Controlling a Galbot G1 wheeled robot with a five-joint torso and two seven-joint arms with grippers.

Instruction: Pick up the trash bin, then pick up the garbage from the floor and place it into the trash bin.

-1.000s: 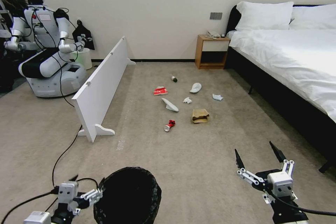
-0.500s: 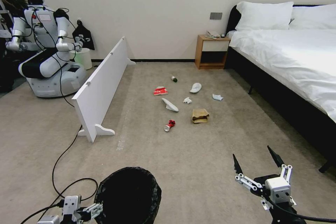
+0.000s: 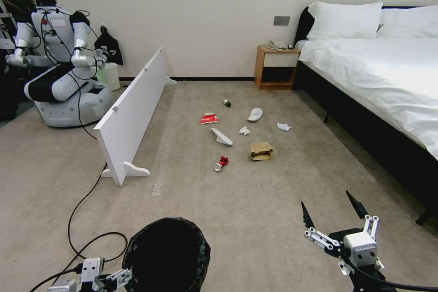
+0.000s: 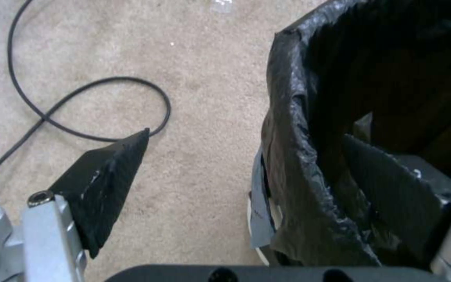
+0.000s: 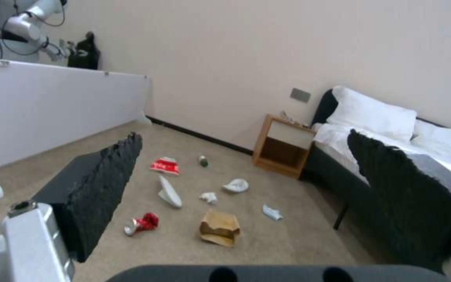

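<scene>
Beige carpet (image 3: 273,219), bed (image 3: 378,68), wooden nightstand (image 3: 275,67), plain wall (image 3: 214,9).

- Right hand (image 5: 246,172): fingers (image 5: 100,184) spread wide, nothing between them.
- Carpet beyond: crushed red can (image 5: 141,225), brown paper bag (image 5: 219,227), white slipper (image 5: 170,192), red-white packet (image 5: 165,166), green-capped bottle (image 5: 203,160).
- Wooden nightstand (image 5: 282,145) beside bed (image 5: 392,156).

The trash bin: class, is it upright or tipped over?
Upright: the trash bin stands on the carpet, mouth up, with the open left gripper straddling its rim.
</scene>
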